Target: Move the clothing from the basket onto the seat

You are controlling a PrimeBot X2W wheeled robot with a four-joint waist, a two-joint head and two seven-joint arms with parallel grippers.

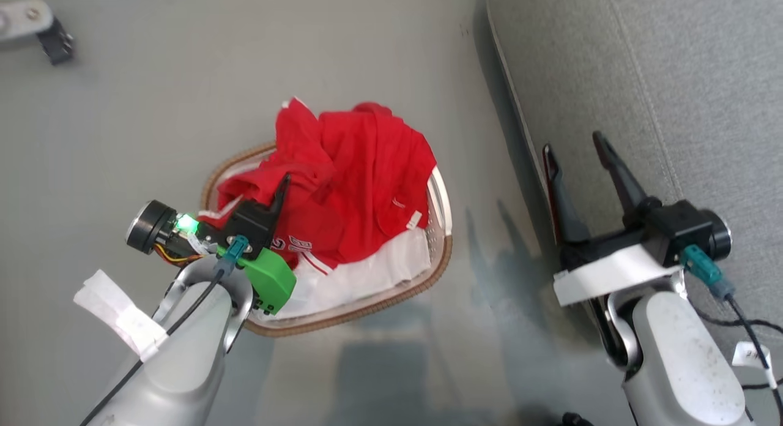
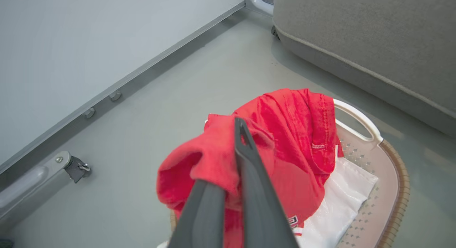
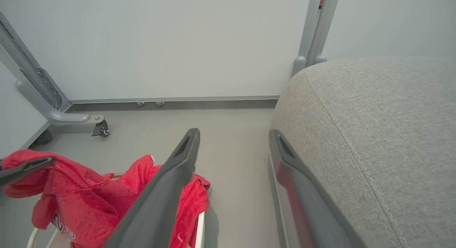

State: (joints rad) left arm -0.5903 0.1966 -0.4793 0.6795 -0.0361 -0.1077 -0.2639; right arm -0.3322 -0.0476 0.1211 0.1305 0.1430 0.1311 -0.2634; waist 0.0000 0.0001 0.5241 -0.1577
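- Red fabric is caught in my left gripper (image 2: 239, 126). Its two dark fingers are pressed together on a bunched fold of the clothing (image 1: 355, 181), on the side of the heap nearest my left arm.
- In the left wrist view the pinched fold wraps over and around my fingers, so I cannot tell how much cloth lies between them.
- The rest of the clothing is heaped in the basket (image 1: 441, 254) and rises above its brown woven rim. A white stripe, some white lettering and a small white tag show on the side towards me.
- Under the red heap a rumpled white cloth lies in the basket, on the side towards me.
- The basket stands on the grey floor (image 1: 122, 138), near the seat (image 1: 673, 77) but apart from it, with a strip of floor between them.
- My right gripper (image 1: 572, 143) is spread wide with nothing between its fingers. It is at the seat's rounded edge, and its outer finger runs along the grey woven cushion.
- I cannot tell whether that finger touches the cushion.
- No red fabric lies on the seat.
- Beyond the basket, a metal frame leg (image 3: 71, 118) with a small caster stands at the foot of a pale wall (image 3: 178, 45).
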